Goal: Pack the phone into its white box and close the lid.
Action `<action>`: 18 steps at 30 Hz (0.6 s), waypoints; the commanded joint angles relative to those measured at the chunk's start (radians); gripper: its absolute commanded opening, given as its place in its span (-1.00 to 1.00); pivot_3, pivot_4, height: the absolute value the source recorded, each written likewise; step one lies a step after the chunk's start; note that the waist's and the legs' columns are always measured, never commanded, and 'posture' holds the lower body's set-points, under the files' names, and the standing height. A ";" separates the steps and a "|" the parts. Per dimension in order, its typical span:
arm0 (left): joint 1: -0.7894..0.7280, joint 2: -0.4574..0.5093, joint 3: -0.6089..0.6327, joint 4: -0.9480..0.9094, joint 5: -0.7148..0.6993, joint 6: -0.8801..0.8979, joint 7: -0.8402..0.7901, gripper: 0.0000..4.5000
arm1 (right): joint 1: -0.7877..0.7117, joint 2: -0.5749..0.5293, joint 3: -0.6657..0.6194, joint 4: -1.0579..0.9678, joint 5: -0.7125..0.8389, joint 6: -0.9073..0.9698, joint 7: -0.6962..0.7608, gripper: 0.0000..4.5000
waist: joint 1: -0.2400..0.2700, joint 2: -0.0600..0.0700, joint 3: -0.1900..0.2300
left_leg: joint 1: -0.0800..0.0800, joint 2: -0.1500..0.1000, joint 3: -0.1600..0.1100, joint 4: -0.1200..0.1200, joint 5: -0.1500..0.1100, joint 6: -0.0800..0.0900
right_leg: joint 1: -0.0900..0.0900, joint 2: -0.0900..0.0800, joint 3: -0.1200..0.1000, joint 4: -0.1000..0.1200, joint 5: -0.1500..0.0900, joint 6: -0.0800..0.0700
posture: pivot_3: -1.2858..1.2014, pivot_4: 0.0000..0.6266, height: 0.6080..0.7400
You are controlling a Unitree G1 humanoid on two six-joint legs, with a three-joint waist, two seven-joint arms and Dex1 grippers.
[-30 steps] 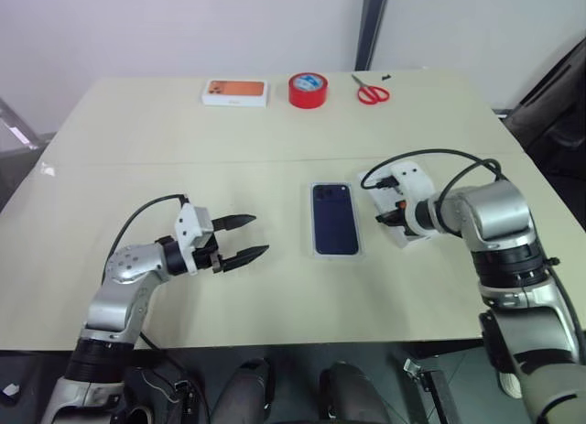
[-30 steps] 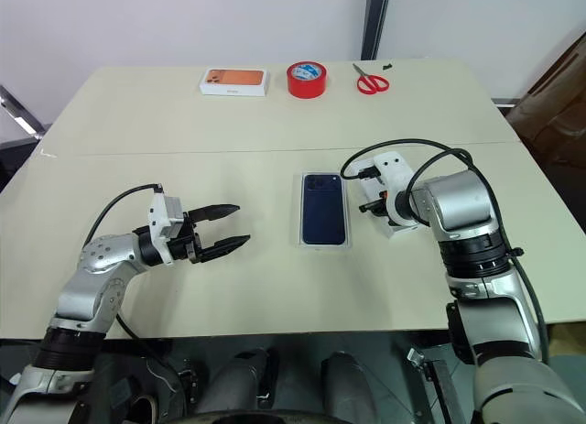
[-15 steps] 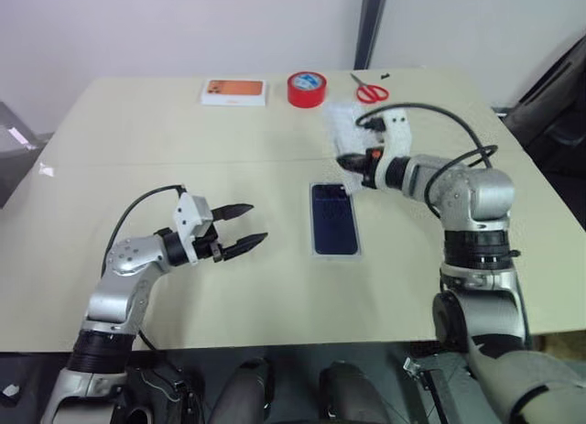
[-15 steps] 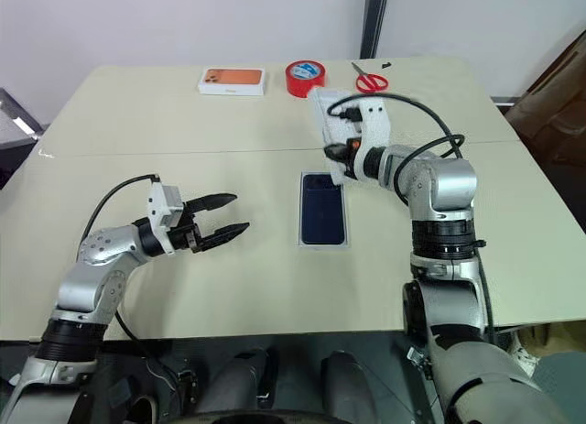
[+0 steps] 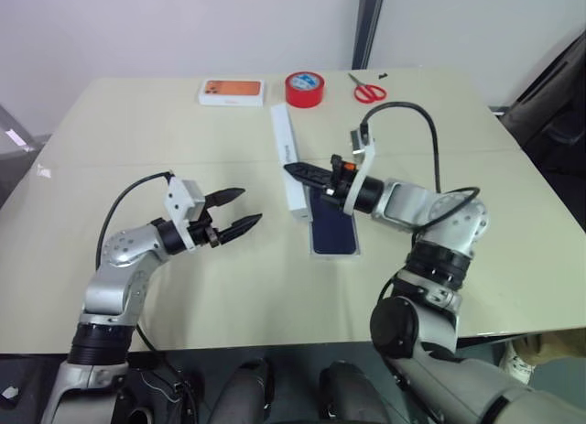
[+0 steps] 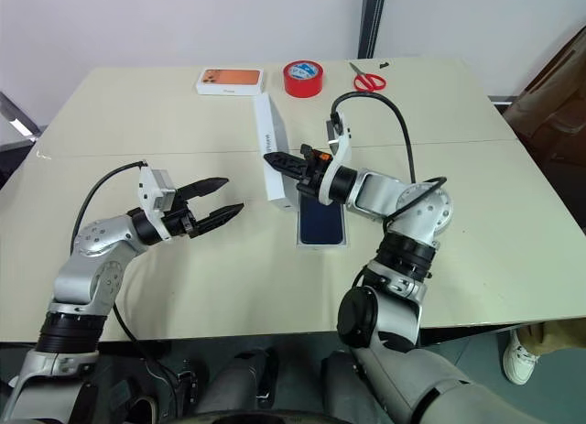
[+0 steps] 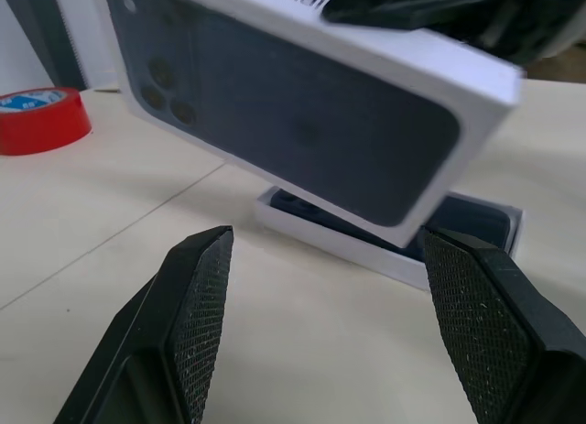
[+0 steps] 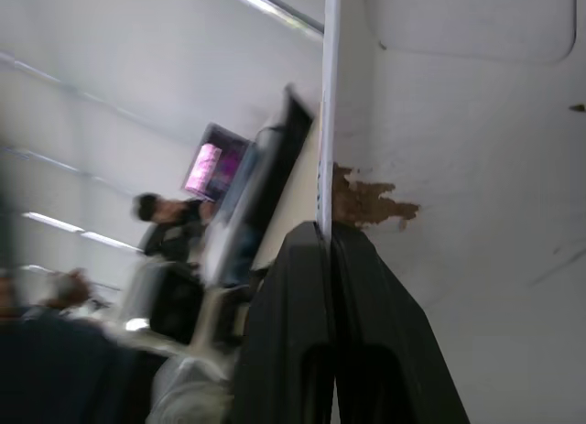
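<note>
- Phone [image 5: 335, 224] already lying face down in the white box [image 5: 336, 252], dark glossy back up, near the middle of the table [image 5: 137, 131], toward the robot's right side; packing step judged done.
- Lid [image 6: 275, 152] not yet on: lifted off the table, tilted up on one long edge, just beside and partly over the far-left corner of the box as seen from the head.
- Printed dark phone picture on the lid's outer face turned toward the left gripper [image 5: 240, 212]; plain white inside, with a torn brownish patch, visible in the right wrist view.
- Right gripper [image 6: 277, 159] pinched tight on one wall of the lid, black fingers [image 8: 302, 287] pressed together over the thin cardboard edge.
- Left gripper hanging a little apart from the lid, jaws spread wide with nothing between them, pointed at the lid's printed face.
- Left to do, by judgement: level the lid with its open side down, line it up over the box, lower and press it home; possibly a steadying grasp or handover to the left gripper first.
- Farther out, along the far edge of the table: a white box with the orange picture [image 5: 233, 92], a red tape roll [image 5: 306, 89] and red-handled scissors [image 5: 368, 91], all well apart from the work.
</note>
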 commanded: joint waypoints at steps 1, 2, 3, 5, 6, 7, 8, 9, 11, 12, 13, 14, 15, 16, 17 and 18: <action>-0.009 -0.006 0.011 -0.034 -0.011 0.002 0.015 0.51 | 0.052 0.032 0.007 -0.035 0.194 0.007 -0.121 -0.97 | 0.002 0.000 0.000 | 0.000 0.000 0.000 0.000 0.000 0.000 | -0.001 0.000 0.000 0.000 0.000 0.000 | 0.03 -0.52 0.91; -0.008 -0.008 0.011 -0.038 -0.012 0.005 0.017 0.51 | 0.068 0.034 0.015 -0.038 0.233 0.007 -0.154 -0.97 | 0.002 0.000 0.000 | 0.000 0.000 0.000 0.001 0.000 0.000 | 0.000 0.000 0.000 0.000 0.000 0.000 | 0.03 -0.52 0.91; -0.007 -0.010 0.009 -0.041 -0.012 0.006 0.020 0.51 | 0.083 0.035 0.022 -0.040 0.270 0.007 -0.186 -0.97 | 0.002 0.000 0.000 | 0.000 0.000 0.000 0.001 0.000 0.000 | 0.000 0.000 0.000 0.000 0.000 0.000 | 0.03 -0.52 0.91; -0.004 -0.016 0.005 -0.045 -0.010 0.007 0.028 0.51 | 0.126 0.025 0.058 -0.060 0.293 0.007 -0.233 -0.97 | 0.000 0.000 0.000 | 0.000 0.000 0.000 0.000 0.000 0.000 | 0.000 0.000 0.000 0.000 0.000 0.000 | 0.03 -0.52 0.91; -0.002 -0.022 0.000 -0.047 -0.008 0.010 0.035 0.51 | 0.147 0.020 0.070 -0.051 0.323 0.007 -0.259 -0.97 | -0.001 0.000 0.000 | 0.000 0.000 0.000 0.000 0.000 0.000 | 0.000 0.000 0.000 0.000 0.000 0.000 | 0.03 -0.52 0.91; 0.000 -0.027 -0.005 -0.051 -0.005 0.011 0.042 0.51 | 0.166 0.018 0.077 -0.046 0.340 0.007 -0.279 -0.97 | -0.001 0.000 0.000 | 0.000 0.000 0.000 0.000 0.000 0.000 | 0.000 0.000 0.000 0.000 0.000 0.000 | 0.03 -0.52 0.91; 0.002 -0.031 -0.009 -0.055 -0.004 0.016 0.046 0.51 | 0.177 0.025 0.068 -0.035 0.360 0.007 -0.304 -0.97 | -0.001 0.000 0.000 | 0.000 0.000 0.000 0.000 0.000 0.000 | 0.000 0.000 0.000 0.000 0.000 0.000 | 0.03 -0.52 0.91; 0.005 -0.035 -0.013 -0.058 -0.002 0.019 0.049 0.51 | 0.185 0.031 0.059 -0.022 0.378 0.007 -0.328 -0.97 | -0.001 0.000 0.000 | 0.000 0.000 0.000 0.000 0.000 0.000 | 0.000 0.000 0.001 0.000 0.000 0.000 | 0.03 -0.52 0.91; 0.008 -0.039 -0.017 -0.062 0.001 0.021 0.053 0.51 | 0.196 0.030 0.062 -0.009 0.413 -0.001 -0.367 -0.97 | -0.002 0.000 0.000 | 0.000 0.000 0.000 0.000 0.000 0.000 | 0.000 0.000 0.001 0.000 0.000 0.000 | 0.03 -0.52 0.91; 0.008 -0.042 -0.023 -0.062 -0.003 0.032 0.052 0.51 | 0.201 0.025 0.068 -0.001 0.431 -0.013 -0.388 -0.97 | -0.002 0.001 0.000 | 0.000 0.000 0.000 0.000 0.000 0.000 | 0.000 0.000 0.000 0.000 0.000 0.000 | 0.03 -0.52 0.91; 0.009 -0.047 -0.032 -0.060 -0.001 0.036 0.055 0.51 | 0.206 0.019 0.075 0.008 0.447 -0.024 -0.405 -0.97 | -0.002 0.001 0.000 | 0.000 0.000 0.000 0.000 0.000 0.000 | 0.000 0.000 0.000 0.000 0.000 0.000 | 0.03 -0.52 0.91; 0.011 -0.053 -0.040 -0.058 -0.001 0.043 0.056 0.51 | 0.210 0.014 0.082 0.016 0.463 -0.036 -0.421 -0.97 | -0.001 0.001 0.000 | 0.000 0.000 0.000 0.000 0.000 0.000 | 0.000 0.000 0.000 0.000 0.000 0.000 | 0.03 -0.52 0.91; 0.013 -0.061 -0.051 -0.051 0.006 0.044 0.061 0.40 | 0.216 0.010 0.086 0.029 0.481 -0.055 -0.443 -0.99 | 0.000 0.001 0.000 | 0.000 0.000 0.000 0.000 0.000 0.000 | 0.000 0.000 0.000 0.000 0.000 0.000 | 0.03 -0.52 0.91; 0.015 -0.068 -0.062 -0.045 0.011 0.043 0.059 0.27 | 0.222 0.007 0.091 0.041 0.501 -0.075 -0.466 -1.00 | 0.001 0.001 0.000 | 0.000 0.000 0.000 0.001 0.000 0.000 | 0.000 0.000 0.000 0.000 0.000 0.000 | 0.03 -0.52 0.91; 0.019 -0.077 -0.073 -0.042 0.017 0.042 0.063 0.12 | 0.230 0.000 0.102 0.049 0.520 -0.090 -0.480 -1.00 | 0.002 0.000 0.000 | 0.000 0.000 0.000 0.001 0.000 0.001 | 0.001 0.000 0.000 0.000 0.000 0.000 | 0.03 -0.52 0.91; 0.020 -0.084 -0.080 -0.040 0.022 0.041 0.066 -0.07 | 0.237 -0.009 0.116 0.055 0.541 -0.106 -0.493 -1.00 | 0.002 0.000 0.000 | 0.000 0.000 0.000 0.001 0.000 0.001 | 0.001 0.000 0.000 0.000 0.000 0.000 | 0.03 -0.52 0.91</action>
